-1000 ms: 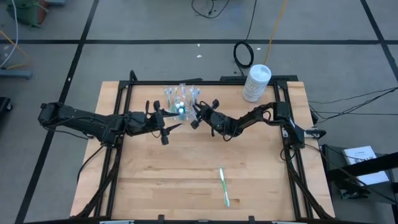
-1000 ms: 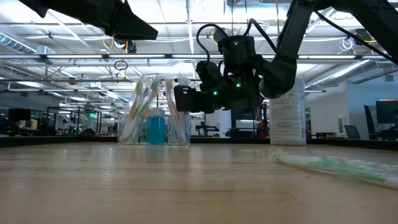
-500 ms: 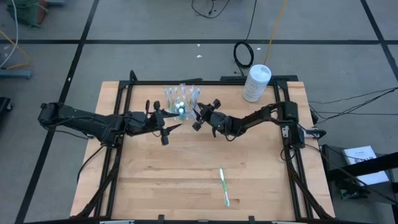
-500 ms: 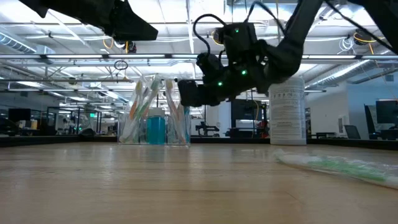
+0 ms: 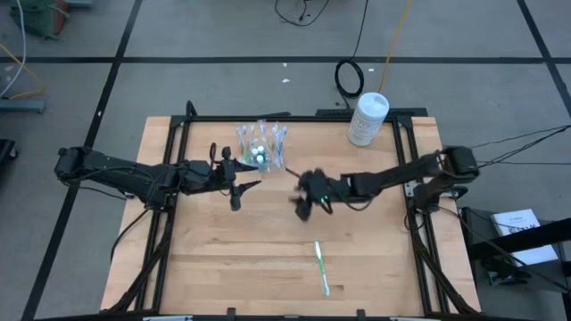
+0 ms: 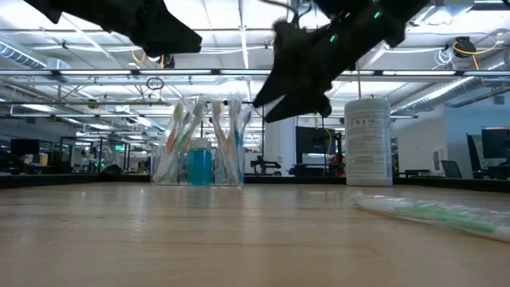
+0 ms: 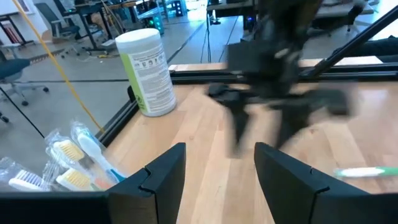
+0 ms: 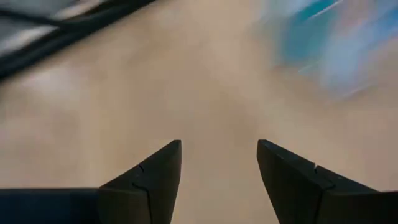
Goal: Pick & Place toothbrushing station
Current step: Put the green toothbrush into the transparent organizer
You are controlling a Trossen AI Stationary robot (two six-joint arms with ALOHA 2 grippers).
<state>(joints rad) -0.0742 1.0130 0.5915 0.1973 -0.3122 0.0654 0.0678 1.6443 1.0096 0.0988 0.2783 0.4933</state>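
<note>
The toothbrushing station (image 5: 261, 144) is a clear plastic holder with several toothbrushes standing in it. Its base stands on the table near the far edge (image 6: 199, 151); its brush heads show in the left wrist view (image 7: 68, 163). My left gripper (image 5: 239, 184) hovers open just left of and nearer than the station (image 7: 214, 177). My right gripper (image 5: 303, 201) hangs open above the table, nearer than the station and to its right (image 8: 217, 171), with nothing between its fingers. It shows blurred in the low view (image 6: 296, 76).
A white round lidded tub (image 5: 368, 119) stands at the far right of the table (image 6: 368, 142). A wrapped green toothbrush (image 5: 321, 267) lies on the wood toward the near edge (image 6: 434, 214). Bare wood lies between it and the station.
My right gripper has drawn quickly away from the station's right side. It went toward the table's near edge and upward, tipping from nearly level to pointing more downward. The station has stayed where it was.
</note>
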